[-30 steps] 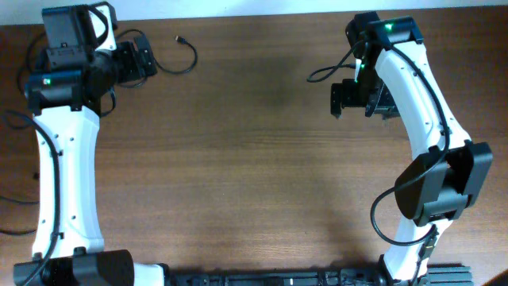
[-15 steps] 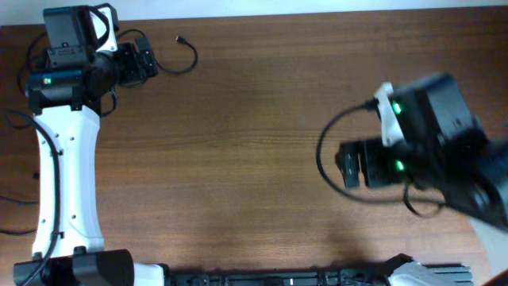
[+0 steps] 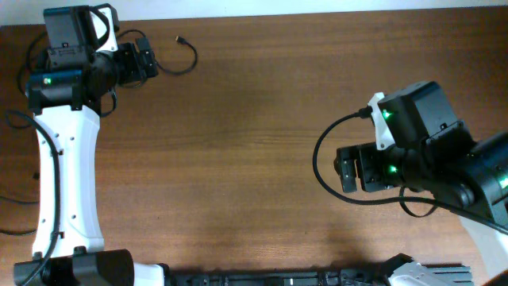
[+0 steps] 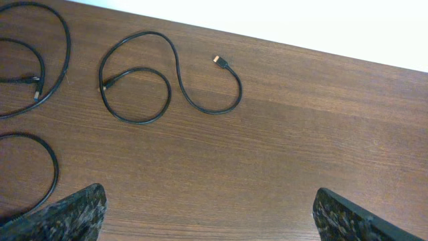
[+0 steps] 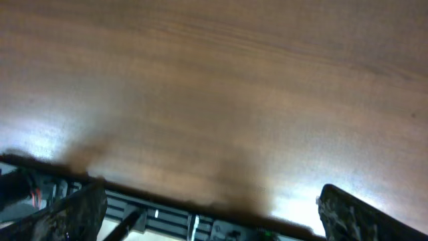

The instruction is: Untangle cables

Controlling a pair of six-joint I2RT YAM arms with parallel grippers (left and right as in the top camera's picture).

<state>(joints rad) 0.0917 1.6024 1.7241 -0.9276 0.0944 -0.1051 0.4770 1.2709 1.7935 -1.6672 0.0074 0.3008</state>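
In the left wrist view three thin black cables lie apart on the wooden table. One S-shaped cable [image 4: 170, 87] has a light-tipped plug. A second cable [image 4: 57, 40] curves at the top left. A third cable [image 4: 47, 157] loops at the lower left. My left gripper [image 4: 214, 224] is open and empty, hovering near them. In the overhead view it [image 3: 148, 57] is at the back left, with the S-shaped cable [image 3: 190, 59] and parts of other cables showing beside it. My right gripper [image 3: 348, 168] is open and empty, raised at the right, far from the cables. It [image 5: 217, 221] sees mostly bare wood and the black rail at the table's front edge.
The table's back edge [image 4: 301, 53] runs just behind the cables. A black rail [image 5: 167, 214] lies along the table's front edge below my right gripper. A thick black wire [image 3: 319, 163] loops off the right arm.
My right arm has swung from the back right toward the front and risen closer to the overhead camera. The left arm and the cables have not moved.
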